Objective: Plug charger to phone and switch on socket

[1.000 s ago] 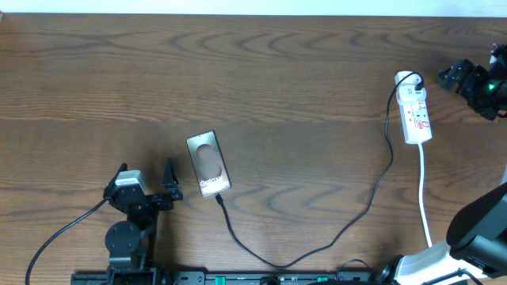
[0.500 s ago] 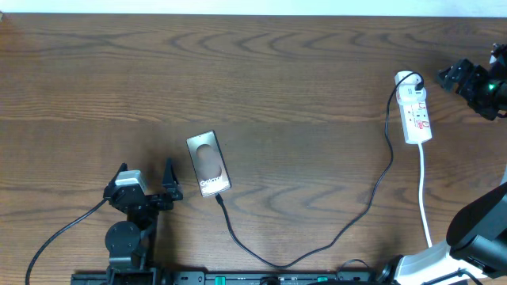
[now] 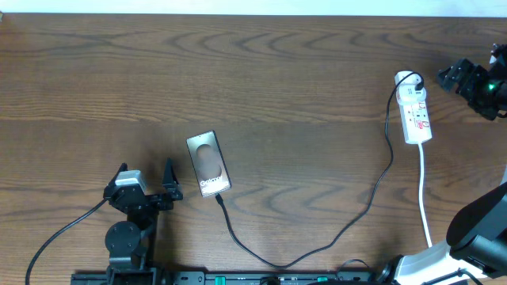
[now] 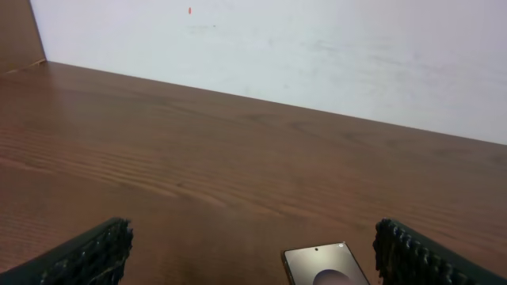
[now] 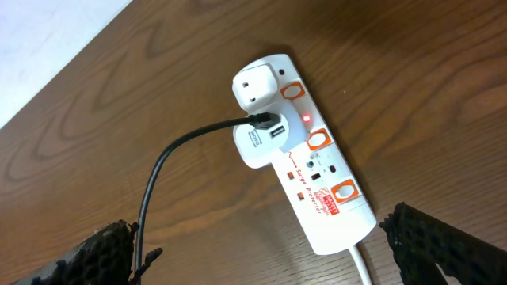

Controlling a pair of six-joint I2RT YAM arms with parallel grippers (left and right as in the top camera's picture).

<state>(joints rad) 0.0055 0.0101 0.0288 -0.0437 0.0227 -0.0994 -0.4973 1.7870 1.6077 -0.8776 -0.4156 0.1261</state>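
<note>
Left gripper (image 3: 145, 168) is found wide open and empty, well above the counter (image 3: 277, 79) near its front edge. The phone (image 3: 208, 164) is laid flat, face up, just to the gripper's right and apart from it; in the wrist view only its far end (image 4: 326, 267) is seen. The right gripper (image 3: 455, 79) is likewise spread wide with nothing held, just beside the socket (image 3: 415, 115) at the counter's right side, no contact being seen. The charger (image 3: 317, 241) is plugged into a white adapter (image 5: 257, 142) on the socket (image 5: 317, 170) and is led in a loop to the phone's near short edge; whether its tip is seated cannot be told. A small red light (image 5: 306, 119) is lit beside the adapter. A white lead (image 3: 425, 198) is run from the socket toward the front edge.
</note>
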